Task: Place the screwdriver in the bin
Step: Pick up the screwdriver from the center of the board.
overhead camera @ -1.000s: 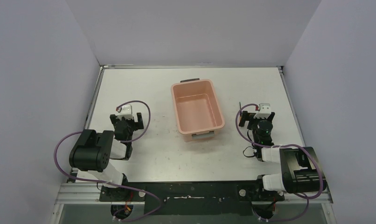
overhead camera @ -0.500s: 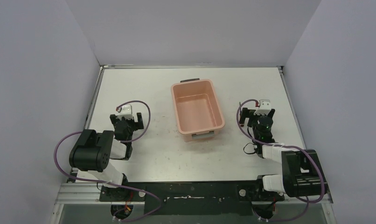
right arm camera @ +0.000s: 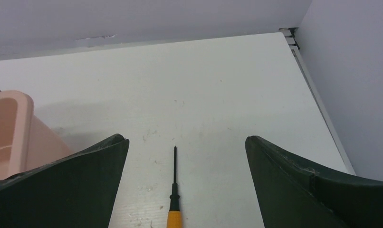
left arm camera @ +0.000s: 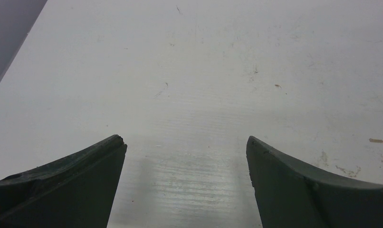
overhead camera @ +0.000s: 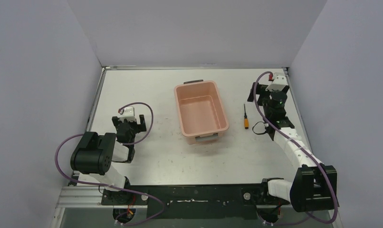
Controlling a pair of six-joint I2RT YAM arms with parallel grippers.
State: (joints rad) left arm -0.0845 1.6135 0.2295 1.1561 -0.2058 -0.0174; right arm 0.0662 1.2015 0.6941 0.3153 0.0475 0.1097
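Table (overhead camera: 151,90): white, walled booth.
Screwdriver (overhead camera: 246,118): flat, just right of bin (overhead camera: 206,137).
Right gripper (right arm camera: 186,138): spread wide above it, probably lining up.
Left gripper (left arm camera: 185,140): fingers apart, parked.

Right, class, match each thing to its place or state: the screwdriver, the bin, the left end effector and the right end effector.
Things:
1 screwdriver
2 bin
3 left end effector
4 right end effector

Places or states:
A open above bare table, nothing ahead of it
B empty, mid-table
C lying flat, right of the bin
D open, with the screwdriver just ahead in its wrist view

Pairs: 1-C; 2-B; 3-A; 4-D
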